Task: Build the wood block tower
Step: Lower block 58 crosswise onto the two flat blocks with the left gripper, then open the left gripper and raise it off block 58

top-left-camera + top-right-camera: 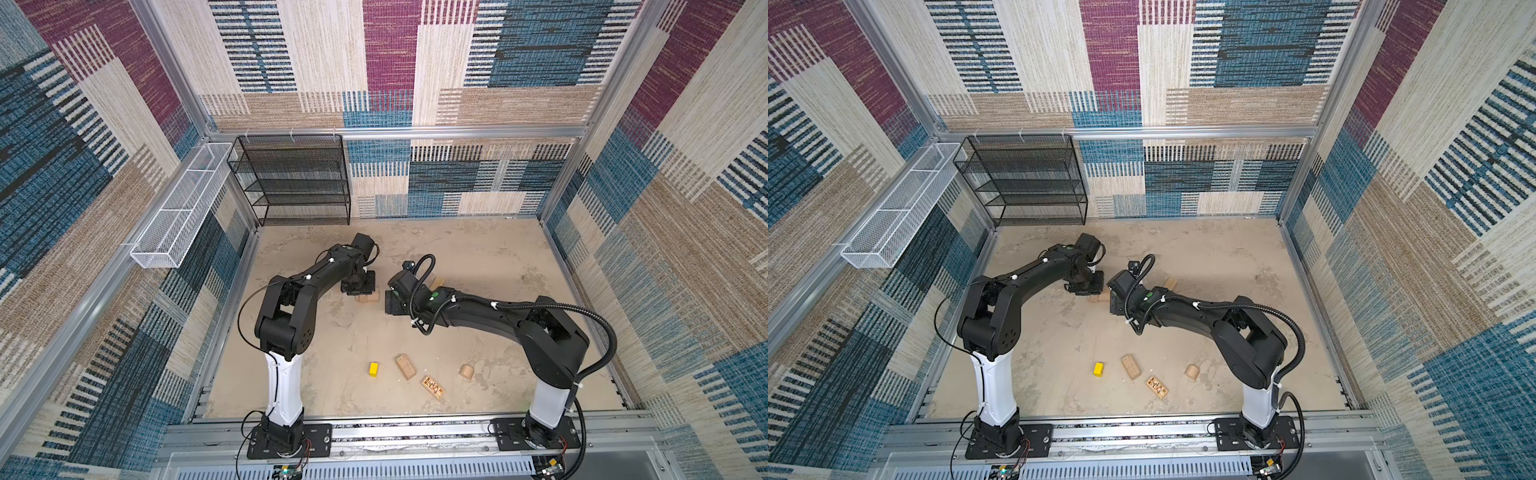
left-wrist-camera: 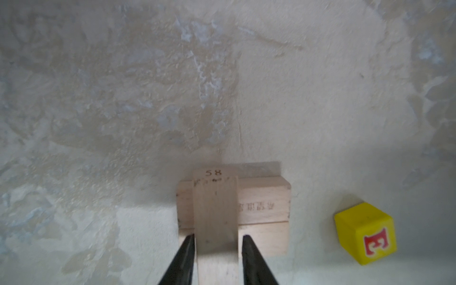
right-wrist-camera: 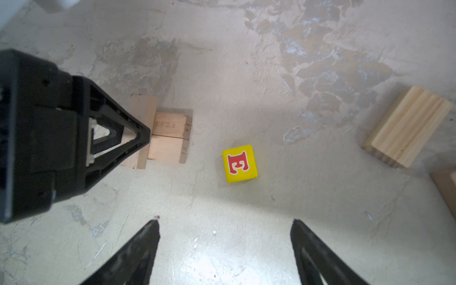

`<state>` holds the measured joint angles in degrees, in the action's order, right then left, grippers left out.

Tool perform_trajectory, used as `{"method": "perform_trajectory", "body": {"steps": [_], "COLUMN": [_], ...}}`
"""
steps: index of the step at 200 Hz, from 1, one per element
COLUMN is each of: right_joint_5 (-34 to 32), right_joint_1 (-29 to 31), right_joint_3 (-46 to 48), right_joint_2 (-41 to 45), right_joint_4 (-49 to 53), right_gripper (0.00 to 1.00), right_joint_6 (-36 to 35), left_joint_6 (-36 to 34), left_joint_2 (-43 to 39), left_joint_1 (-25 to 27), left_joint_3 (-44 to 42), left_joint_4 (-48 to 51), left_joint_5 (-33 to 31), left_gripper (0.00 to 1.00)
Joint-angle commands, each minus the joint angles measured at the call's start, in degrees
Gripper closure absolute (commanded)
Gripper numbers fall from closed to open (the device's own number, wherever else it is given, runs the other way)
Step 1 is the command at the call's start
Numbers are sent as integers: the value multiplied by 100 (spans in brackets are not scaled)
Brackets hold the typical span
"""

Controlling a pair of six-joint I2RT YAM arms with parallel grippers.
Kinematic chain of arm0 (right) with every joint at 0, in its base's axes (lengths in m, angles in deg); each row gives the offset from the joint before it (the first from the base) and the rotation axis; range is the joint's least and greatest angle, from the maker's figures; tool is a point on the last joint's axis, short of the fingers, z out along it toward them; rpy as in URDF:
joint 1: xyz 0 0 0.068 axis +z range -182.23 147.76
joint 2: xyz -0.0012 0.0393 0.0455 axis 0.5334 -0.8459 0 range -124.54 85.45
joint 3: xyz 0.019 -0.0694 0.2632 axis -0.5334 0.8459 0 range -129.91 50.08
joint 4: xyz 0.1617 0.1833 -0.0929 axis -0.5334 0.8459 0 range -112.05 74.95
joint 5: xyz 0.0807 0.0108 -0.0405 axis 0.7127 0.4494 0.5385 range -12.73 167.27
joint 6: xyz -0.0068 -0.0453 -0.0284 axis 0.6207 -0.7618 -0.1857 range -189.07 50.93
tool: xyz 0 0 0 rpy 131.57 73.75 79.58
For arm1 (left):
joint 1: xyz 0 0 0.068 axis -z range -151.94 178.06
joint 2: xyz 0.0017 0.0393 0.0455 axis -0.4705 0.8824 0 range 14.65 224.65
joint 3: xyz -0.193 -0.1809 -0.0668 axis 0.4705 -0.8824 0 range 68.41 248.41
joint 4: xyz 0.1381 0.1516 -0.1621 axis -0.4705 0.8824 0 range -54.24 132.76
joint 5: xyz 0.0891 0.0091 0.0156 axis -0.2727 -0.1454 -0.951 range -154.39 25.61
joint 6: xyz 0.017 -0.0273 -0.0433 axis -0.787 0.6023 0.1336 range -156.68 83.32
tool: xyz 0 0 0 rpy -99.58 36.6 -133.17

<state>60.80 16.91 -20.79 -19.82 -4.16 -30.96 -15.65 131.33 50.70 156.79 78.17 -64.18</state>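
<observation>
Left gripper (image 2: 216,237) fingers sit narrow either side of the tan plank (image 2: 214,212) laid across two tan blocks (image 2: 264,207) on the table (image 2: 98,98); can't tell if I'm gripping. Right gripper (image 3: 224,225) gapes wide, empty, near the yellow E block (image 3: 239,164).

Near the front edge we see 4 loose blocks: yellow cube (image 1: 373,368), tan oblong (image 1: 405,366), patterned block (image 1: 433,387), rounded piece (image 1: 467,372). Farther back, the left gripper (image 1: 360,291) sits over more tan blocks (image 1: 369,298).
</observation>
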Motion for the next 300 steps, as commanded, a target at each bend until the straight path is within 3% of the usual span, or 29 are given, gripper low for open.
{"method": "perform_trajectory", "body": {"steps": [1,180,231,300], "right_joint_5": [27,42,49,9], "right_joint_1": [8,4,4,6], "right_joint_3": [-41,-145,-111,-63], "right_joint_2": [7,-46,-15,120], "right_joint_4": [35,134,109,142], "right_gripper": [14,14,14,14], "right_joint_6": [-29,-102,-128,-76], "left_joint_6": [-108,-214,-205,-240], "left_joint_2": [25,52,39,-129], "left_joint_1": [-9,-4,-5,-5], "left_joint_3": [49,65,59,48], "left_joint_4": [36,35,28,38], "left_joint_5": [15,-1,-30,-28], "left_gripper": [65,69,60,56]}}
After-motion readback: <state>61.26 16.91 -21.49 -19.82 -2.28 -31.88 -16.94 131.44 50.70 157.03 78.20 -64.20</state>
